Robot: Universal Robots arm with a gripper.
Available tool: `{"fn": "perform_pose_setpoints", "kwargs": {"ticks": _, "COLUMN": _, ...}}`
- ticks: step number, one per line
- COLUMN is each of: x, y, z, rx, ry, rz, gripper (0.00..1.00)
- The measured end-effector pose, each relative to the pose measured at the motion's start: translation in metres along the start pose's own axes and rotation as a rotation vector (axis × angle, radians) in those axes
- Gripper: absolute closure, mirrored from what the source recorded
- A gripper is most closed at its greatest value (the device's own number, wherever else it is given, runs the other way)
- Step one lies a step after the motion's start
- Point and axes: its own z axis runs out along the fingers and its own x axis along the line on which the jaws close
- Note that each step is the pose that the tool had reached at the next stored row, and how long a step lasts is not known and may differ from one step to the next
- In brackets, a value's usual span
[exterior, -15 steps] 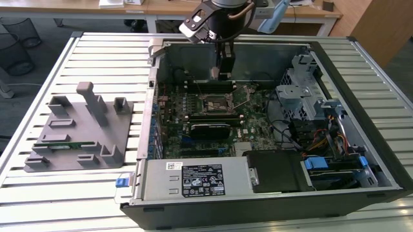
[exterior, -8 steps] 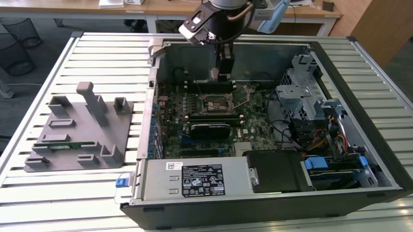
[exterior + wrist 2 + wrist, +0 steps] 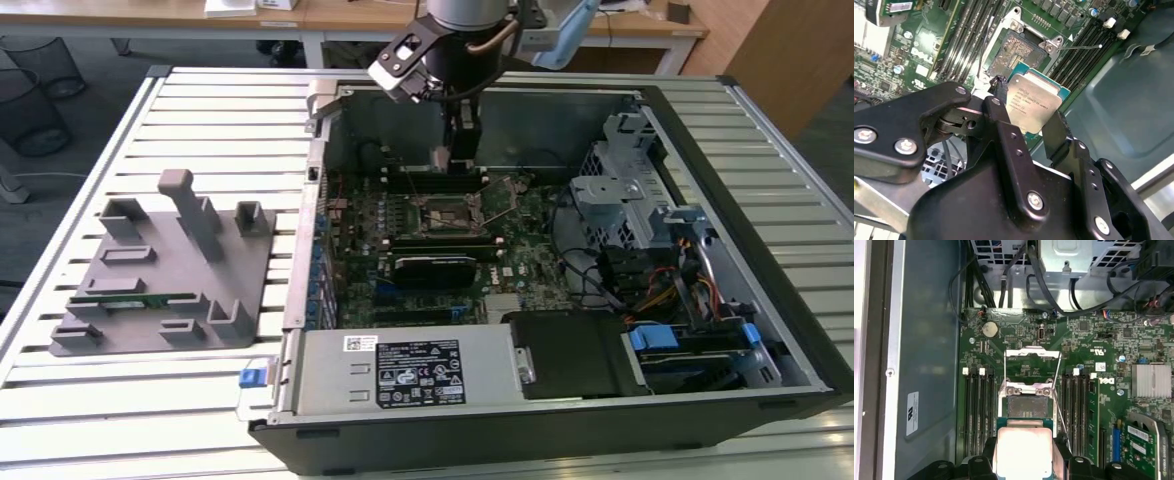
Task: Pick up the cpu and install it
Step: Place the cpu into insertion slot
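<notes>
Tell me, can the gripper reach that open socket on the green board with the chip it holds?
Probably yes. The gripper holds the cpu close by the socket, whose retaining frame stands folded back, and nothing lies on the socket's contacts.

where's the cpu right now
In the second wrist view the cpu is clamped in the claw, held over the motherboard right next to the open socket.

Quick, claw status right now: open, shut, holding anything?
claw: closed on the cpu, holding it by its edges near the open socket.
</notes>
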Motion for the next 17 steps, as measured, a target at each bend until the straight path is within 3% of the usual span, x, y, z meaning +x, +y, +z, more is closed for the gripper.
{"fn": "perform_pose_setpoints", "kwargs": {"ticks": 3, "x": 0.0017, "y": -0.0002, "z": 0.0054, "rx": 0.0, "ry": 0.0001, "rz": -0.004, "gripper": 0.47}}
{"fn": "perform_pose_setpoints", "kwargs": {"ticks": 4, "x": 0.0036, "y": -0.0005, "z": 0.0135, "rx": -0.0001, "ry": 0.0003, "rz": -0.005, "gripper": 0.47}}
{"fn": "perform_pose_setpoints", "kwargs": {"ticks": 10, "x": 0.0034, "y": -0.0009, "z": 0.0244, "rx": 0.0, "ry": 0.0002, "rz": -0.005, "gripper": 0.47}}
{"fn": "perform_pose_setpoints", "kwargs": {"ticks": 17, "x": -0.0022, "y": -0.0018, "z": 0.0372, "rx": -0.0001, "ry": 0.0003, "rz": -0.004, "gripper": 0.47}}
